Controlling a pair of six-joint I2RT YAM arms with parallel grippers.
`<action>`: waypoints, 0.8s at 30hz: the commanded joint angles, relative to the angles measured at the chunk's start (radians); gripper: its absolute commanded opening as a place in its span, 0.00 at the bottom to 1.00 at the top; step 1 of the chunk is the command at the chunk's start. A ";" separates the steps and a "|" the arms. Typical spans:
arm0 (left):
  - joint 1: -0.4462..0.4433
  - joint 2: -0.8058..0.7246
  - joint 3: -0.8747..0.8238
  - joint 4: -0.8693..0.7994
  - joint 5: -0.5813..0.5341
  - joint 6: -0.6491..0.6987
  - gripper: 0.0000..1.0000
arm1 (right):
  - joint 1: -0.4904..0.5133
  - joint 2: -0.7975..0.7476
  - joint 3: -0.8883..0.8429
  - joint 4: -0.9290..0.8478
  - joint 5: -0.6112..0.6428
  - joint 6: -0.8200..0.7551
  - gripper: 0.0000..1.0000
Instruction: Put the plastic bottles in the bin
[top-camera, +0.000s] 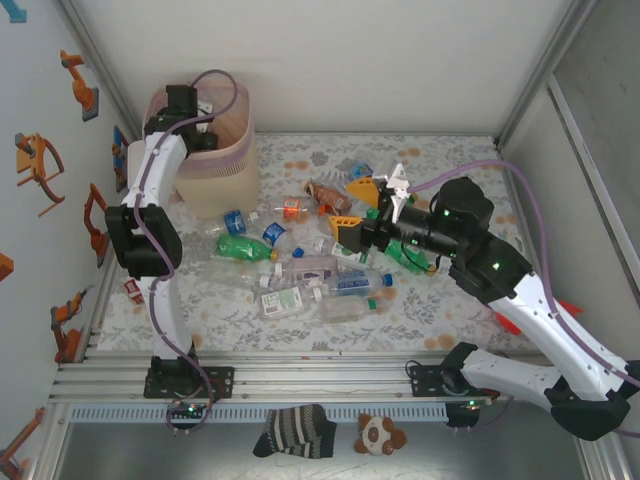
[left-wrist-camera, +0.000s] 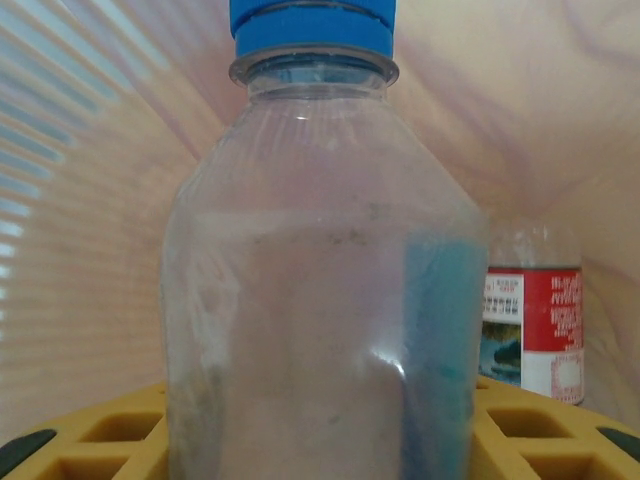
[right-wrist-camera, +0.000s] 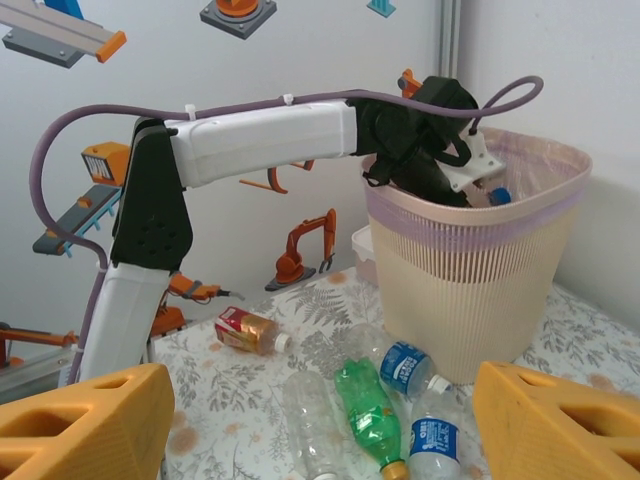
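The beige bin (top-camera: 238, 150) with its pink liner stands at the back left of the table. My left gripper (top-camera: 198, 120) reaches down into it, shut on a clear blue-capped bottle (left-wrist-camera: 320, 250) held upright between the yellow fingers (left-wrist-camera: 100, 440). A red-labelled bottle (left-wrist-camera: 532, 320) rests inside the bin behind it. My right gripper (top-camera: 352, 210) hangs open over the pile of crushed bottles (top-camera: 310, 275), nothing between its fingers (right-wrist-camera: 85, 425). Below it lie a green bottle (right-wrist-camera: 370, 410), a blue-labelled one (right-wrist-camera: 405, 368) and a clear one (right-wrist-camera: 310, 415), all near the bin (right-wrist-camera: 480, 260).
A brown bottle with a red label (right-wrist-camera: 245, 330) lies apart by the left wall. A small white box (right-wrist-camera: 362, 250) sits left of the bin. A striped sock (top-camera: 293, 430) and a plush toy (top-camera: 380, 435) lie off the table in front of the arm bases.
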 joint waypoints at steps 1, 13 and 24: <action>0.004 -0.017 -0.070 -0.056 0.017 -0.032 0.51 | 0.008 -0.015 -0.018 0.043 0.004 0.020 0.77; 0.006 0.057 -0.078 -0.172 0.043 -0.036 0.54 | 0.007 -0.015 -0.039 0.056 -0.003 0.029 0.77; 0.006 0.062 0.007 -0.181 0.034 -0.037 0.63 | 0.008 -0.020 -0.036 0.054 0.000 0.031 0.77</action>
